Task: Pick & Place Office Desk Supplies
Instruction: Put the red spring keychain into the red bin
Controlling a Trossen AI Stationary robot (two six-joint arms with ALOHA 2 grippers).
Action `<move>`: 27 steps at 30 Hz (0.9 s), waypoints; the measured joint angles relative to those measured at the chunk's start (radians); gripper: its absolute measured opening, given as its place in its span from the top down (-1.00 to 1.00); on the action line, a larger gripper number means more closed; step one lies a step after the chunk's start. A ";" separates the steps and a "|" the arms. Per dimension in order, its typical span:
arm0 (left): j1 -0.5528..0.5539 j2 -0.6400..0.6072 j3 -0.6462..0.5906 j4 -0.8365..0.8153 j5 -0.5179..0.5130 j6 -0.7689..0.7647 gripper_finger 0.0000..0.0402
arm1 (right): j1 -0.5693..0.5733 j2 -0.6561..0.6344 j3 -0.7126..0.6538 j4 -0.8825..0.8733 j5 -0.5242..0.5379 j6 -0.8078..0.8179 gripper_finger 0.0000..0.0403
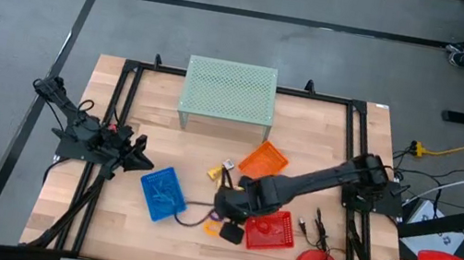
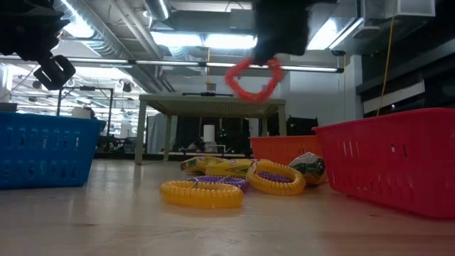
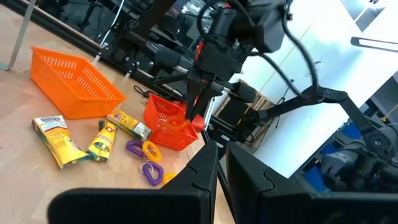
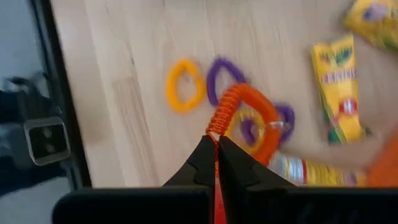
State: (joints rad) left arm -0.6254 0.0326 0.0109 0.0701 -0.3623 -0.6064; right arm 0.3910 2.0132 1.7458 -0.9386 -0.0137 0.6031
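We have the right gripper point(image 4: 216, 144) closed tight on a red-orange coiled plastic loop point(image 4: 249, 118), which hangs from the fingertips well above the wooden table point(image 1: 324, 135). In the low view the same loop point(image 2: 254, 77) dangles clear of everything, above the loose pile at mid-table. That pile holds yellow coiled loops point(image 2: 201, 193), purple coiled loops point(image 3: 134, 147) and small yellow crayon boxes point(image 3: 59, 140), all lying on the bare wood between the baskets.

The red plastic basket point(image 1: 271, 231) sits just right of the raised gripper, the orange plastic basket point(image 1: 263, 160) farther back, and the blue plastic basket point(image 1: 159, 192) to the left. The left gripper point(image 3: 222, 163) waits near the left edge with its fingers close together and nothing between them.

We judge the step in hand to be carrying the loop to a basket, most likely the red one by colour. To do it well we should keep the pinch firm, since the coil hangs by one thin strand and may swing. We should travel high enough to clear the basket wall, stop over the basket's middle, let the loop settle, then release low.
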 joint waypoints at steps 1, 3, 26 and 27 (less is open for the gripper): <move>0.000 0.000 0.000 0.000 -0.001 0.000 0.84 | 0.008 -0.001 0.000 -0.026 0.009 0.008 1.00; 0.000 0.000 0.000 0.000 -0.003 0.000 0.84 | 0.025 -0.001 0.000 -0.074 0.031 0.023 1.00; 0.285 0.008 0.000 -0.022 0.147 0.000 0.84 | 0.201 -0.050 -0.287 -0.004 0.077 0.533 1.00; 0.303 0.008 0.000 -0.022 0.147 0.000 0.84 | 0.202 -0.058 -0.305 -0.007 0.077 0.553 0.99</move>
State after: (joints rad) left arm -0.3225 0.0410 0.0105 0.0483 -0.2157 -0.6064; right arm 0.5935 1.9551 1.4404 -0.9455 0.0631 1.1556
